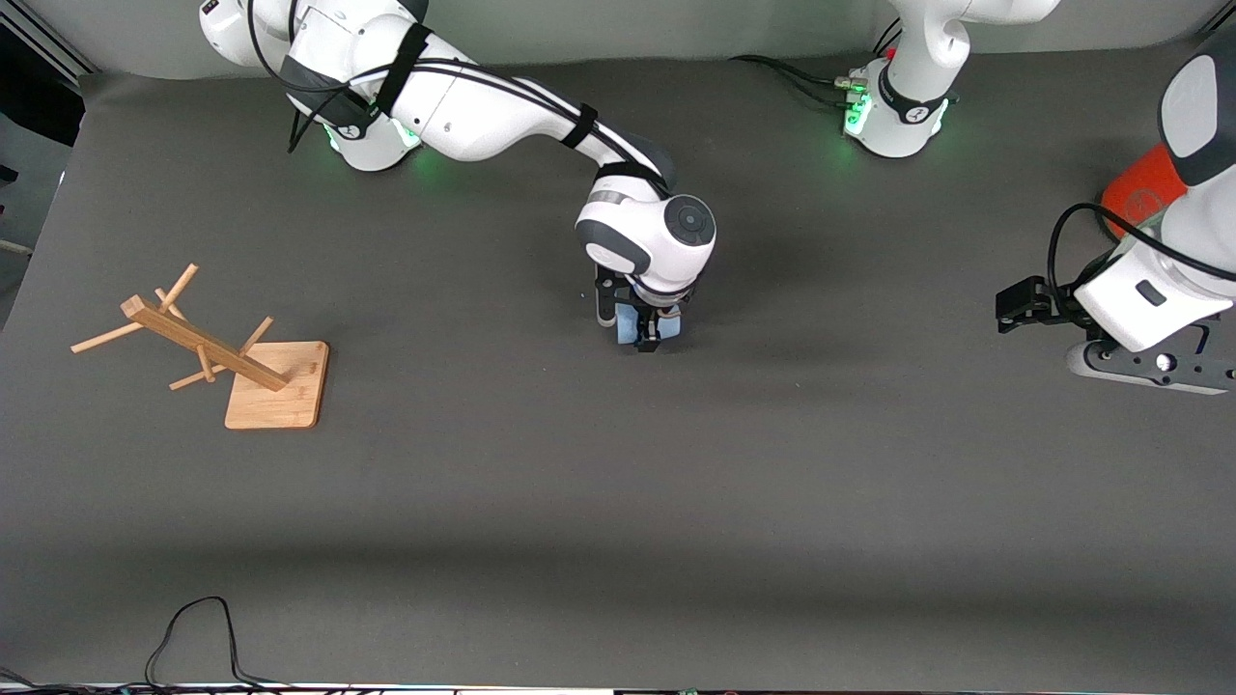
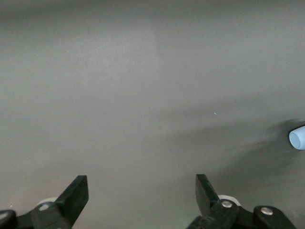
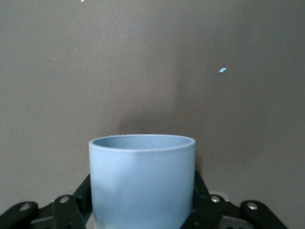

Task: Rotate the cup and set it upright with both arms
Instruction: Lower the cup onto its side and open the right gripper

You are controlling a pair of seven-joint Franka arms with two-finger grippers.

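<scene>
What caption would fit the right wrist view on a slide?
Right claw shut on the pale-blue cup, its open mouth facing the top of the picture, over the grey table.

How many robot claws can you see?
2. The right claw is shut on the blue cup mid-table; the left claw waits open at the left arm's end.

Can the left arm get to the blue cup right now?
Probably yes. The left gripper is open at the left arm's end of the table, with bare table between it and the cup. But the right gripper is shut on the cup, leaving little of it free to grasp.
</scene>
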